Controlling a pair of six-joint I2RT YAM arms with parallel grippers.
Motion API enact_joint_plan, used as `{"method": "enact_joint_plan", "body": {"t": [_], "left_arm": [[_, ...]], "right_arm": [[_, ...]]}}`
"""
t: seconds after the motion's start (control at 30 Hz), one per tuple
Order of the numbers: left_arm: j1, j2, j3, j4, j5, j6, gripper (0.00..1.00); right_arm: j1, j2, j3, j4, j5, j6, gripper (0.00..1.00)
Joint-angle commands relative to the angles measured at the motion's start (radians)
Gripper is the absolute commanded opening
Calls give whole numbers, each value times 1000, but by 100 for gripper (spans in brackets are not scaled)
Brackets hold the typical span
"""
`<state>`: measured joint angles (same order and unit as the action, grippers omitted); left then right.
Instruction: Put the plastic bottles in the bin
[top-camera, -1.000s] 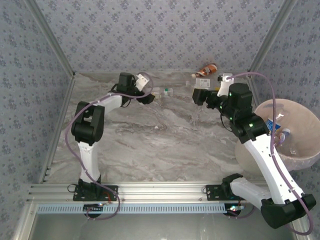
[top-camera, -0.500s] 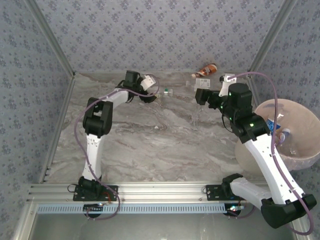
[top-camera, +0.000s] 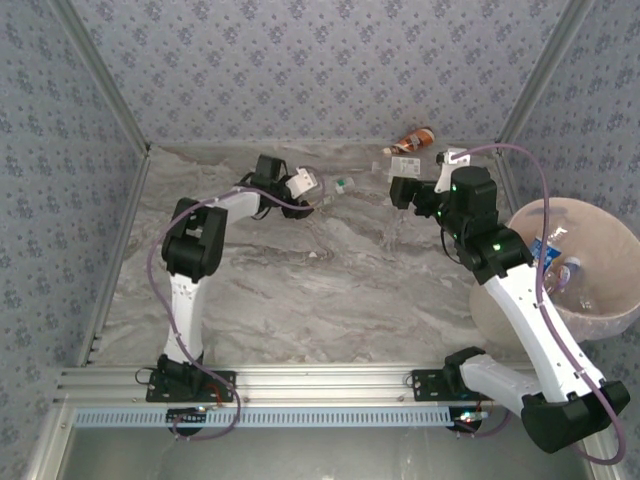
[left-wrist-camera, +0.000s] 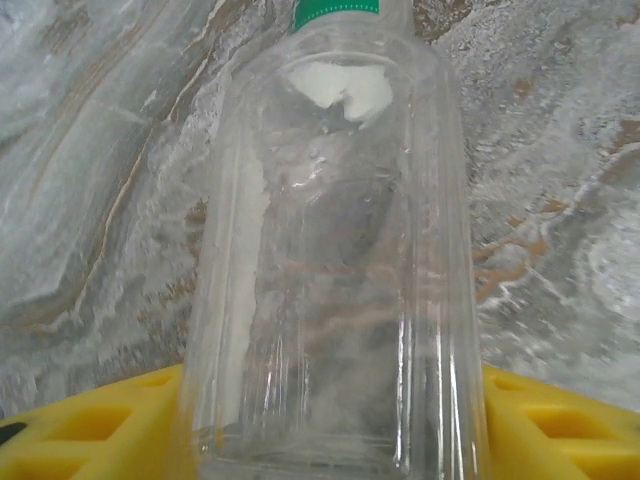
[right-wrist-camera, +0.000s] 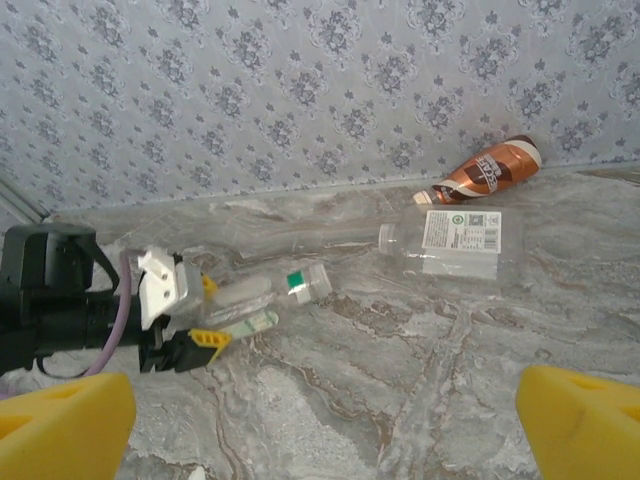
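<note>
- Table (top-camera: 330, 290): flat, marbled grey-beige surface with a matt finish.
- Bin (top-camera: 605, 262): near right, beside the right arm, probably for short drops. Round pinkish-beige bucket with a translucent whitish liner. A few bottles (top-camera: 553, 247) lie inside, one with a blue label.
- Right end effector (top-camera: 402, 190): far right of centre, spread wide and empty. It faces the far bottles, apparently lining up a pick.
- Left end effector (top-camera: 316, 192): far centre. Its yellow pads (left-wrist-camera: 80, 425) press both flanks of the green-capped bottle (left-wrist-camera: 330, 250).
- Green-capped bottle: lying on the table, gripped near its base, cap pointing away. Clear, thin-walled, ribbed plastic.
- Labelled bottle (right-wrist-camera: 455, 235): farther right, on its side. Clear, with a white label.
- Brown bottle (right-wrist-camera: 490, 168): against the far wall. Glossy.
</note>
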<state>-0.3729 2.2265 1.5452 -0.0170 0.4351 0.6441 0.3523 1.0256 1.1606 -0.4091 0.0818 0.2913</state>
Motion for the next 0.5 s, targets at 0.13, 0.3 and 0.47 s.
{"method": "enact_joint_plan", "body": {"t": [0.13,0.3,0.47], "left_arm": [[-38,-141,-193,152,-97,-129,50],[-63,-237,-319,234,-143,-231,50],[-90,-351,-405,246,-141,-384,45]], "right_arm": [[5,-18,-33,75,-23,-9,100],[5,-16,-39,57,-50,-5,100],[5,4,-80,85,-68,77,100]]}}
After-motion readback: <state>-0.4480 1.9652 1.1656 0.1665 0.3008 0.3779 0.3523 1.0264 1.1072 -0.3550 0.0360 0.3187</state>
